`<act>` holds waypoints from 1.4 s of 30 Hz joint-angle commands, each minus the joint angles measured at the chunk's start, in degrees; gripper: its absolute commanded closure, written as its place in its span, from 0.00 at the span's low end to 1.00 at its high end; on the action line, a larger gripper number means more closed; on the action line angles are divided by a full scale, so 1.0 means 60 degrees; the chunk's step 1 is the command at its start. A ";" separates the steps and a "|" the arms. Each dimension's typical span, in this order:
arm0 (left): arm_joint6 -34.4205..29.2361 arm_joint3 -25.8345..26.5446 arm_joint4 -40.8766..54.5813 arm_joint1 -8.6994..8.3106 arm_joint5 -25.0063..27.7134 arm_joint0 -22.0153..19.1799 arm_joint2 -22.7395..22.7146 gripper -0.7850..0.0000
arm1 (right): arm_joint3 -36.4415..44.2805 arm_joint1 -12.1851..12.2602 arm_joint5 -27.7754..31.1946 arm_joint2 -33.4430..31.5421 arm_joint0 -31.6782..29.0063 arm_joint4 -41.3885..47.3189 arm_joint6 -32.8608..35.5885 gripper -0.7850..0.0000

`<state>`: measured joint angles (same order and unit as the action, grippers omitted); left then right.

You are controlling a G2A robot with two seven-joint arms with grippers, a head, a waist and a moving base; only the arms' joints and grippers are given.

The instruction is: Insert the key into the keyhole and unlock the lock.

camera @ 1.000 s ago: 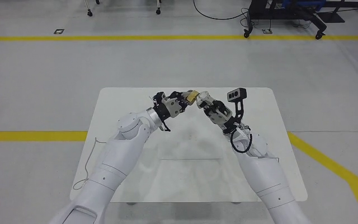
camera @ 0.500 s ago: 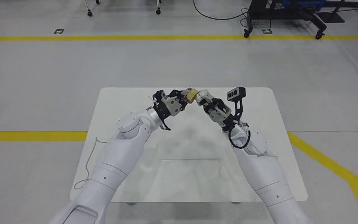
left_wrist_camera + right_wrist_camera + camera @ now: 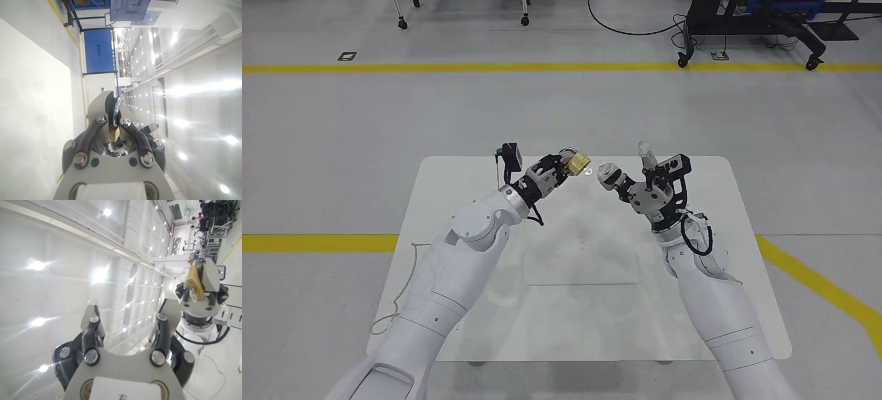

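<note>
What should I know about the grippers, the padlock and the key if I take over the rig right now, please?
Left gripper: shut on the brass padlock, held up over the far part of the table.
Right gripper: open, empty, a short way off from the padlock.
Key: sticks out of the padlock's keyhole, with no gripper on it.
Done: key inserted.
Left: I cannot tell whether the shackle is released. The likely next step is to grasp the key with the right gripper and turn it.
</note>
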<state>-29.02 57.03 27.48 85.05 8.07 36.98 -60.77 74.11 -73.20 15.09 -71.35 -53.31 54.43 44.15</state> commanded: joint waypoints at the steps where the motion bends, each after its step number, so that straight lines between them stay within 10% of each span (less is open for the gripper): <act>1: 0.0001 0.0000 -0.0006 0.0000 0.0001 0.0000 0.0000 1.00 | 0.0000 0.0000 -0.0015 0.0000 0.0000 0.0020 0.0000 0.00; 7: 0.0378 0.0347 -0.0290 -0.0026 0.0236 0.0248 -0.0073 1.00 | 0.0077 0.0053 0.0006 0.0076 -0.0068 -0.1271 -0.0477 0.00; 12: 0.0844 0.0890 -0.1262 -0.0115 0.1286 0.0764 -0.0205 1.00 | 0.0419 0.0149 -0.1856 -0.0082 -0.0171 -0.1428 -0.0681 0.00; 18: 0.0476 0.0942 -0.0942 -0.0101 0.1898 0.0990 -0.0300 1.00 | 0.0447 0.0155 -0.3337 -0.0092 -0.0133 -0.0784 -0.0428 0.49; 27: 0.0363 0.0780 -0.1137 -0.0046 0.2224 0.0854 -0.0243 1.00 | -0.0022 0.0072 -0.4888 0.0124 0.0095 0.0461 0.0103 0.64; 42: 0.0054 0.0653 -0.1315 0.0021 0.2227 0.0678 -0.0183 1.00 | -0.0325 0.0032 -0.4789 0.0069 0.0174 0.0745 0.0273 0.55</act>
<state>-28.76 60.97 19.66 85.15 21.50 41.00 -61.85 72.09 -73.01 -13.88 -70.79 -52.16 58.80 45.67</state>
